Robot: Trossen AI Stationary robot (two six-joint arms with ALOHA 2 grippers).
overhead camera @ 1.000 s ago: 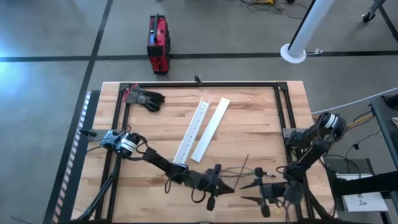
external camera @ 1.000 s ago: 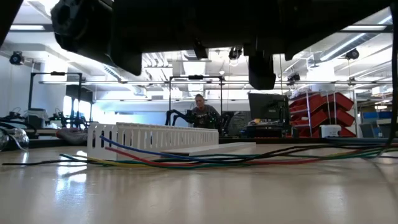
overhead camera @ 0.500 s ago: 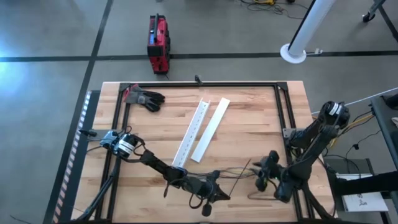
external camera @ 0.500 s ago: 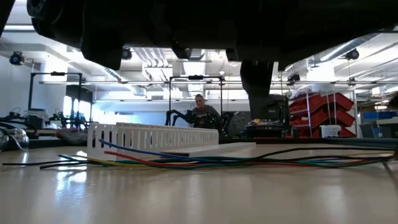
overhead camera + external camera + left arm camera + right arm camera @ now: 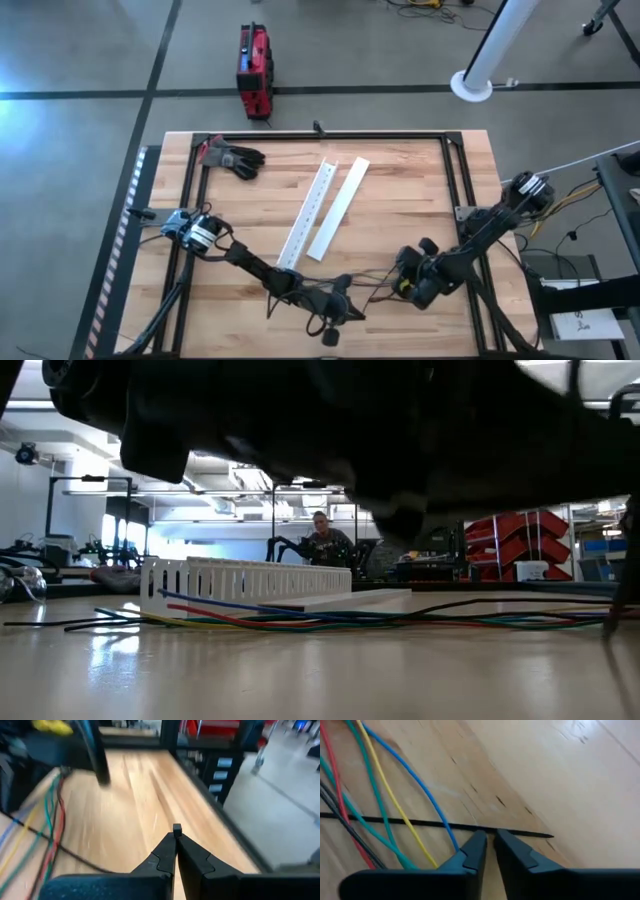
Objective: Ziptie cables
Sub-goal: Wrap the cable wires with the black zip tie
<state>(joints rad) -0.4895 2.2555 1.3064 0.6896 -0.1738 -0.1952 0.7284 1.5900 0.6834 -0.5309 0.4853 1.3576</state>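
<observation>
I'm bringing the right gripper (image 5: 487,836) down on a thin black ziptie (image 5: 420,822) beside the cables (image 5: 330,618) on the bench (image 5: 400,190); fingers nearly closed, holding nothing. Left gripper (image 5: 176,832) is waiting closed nearby. Next: pinching the tie.

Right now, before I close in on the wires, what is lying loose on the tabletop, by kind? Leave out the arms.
White strips: 2
Dark glove: 1
Bundle of coloured cables: 1
Thin black tie: 1
Total: 5
</observation>
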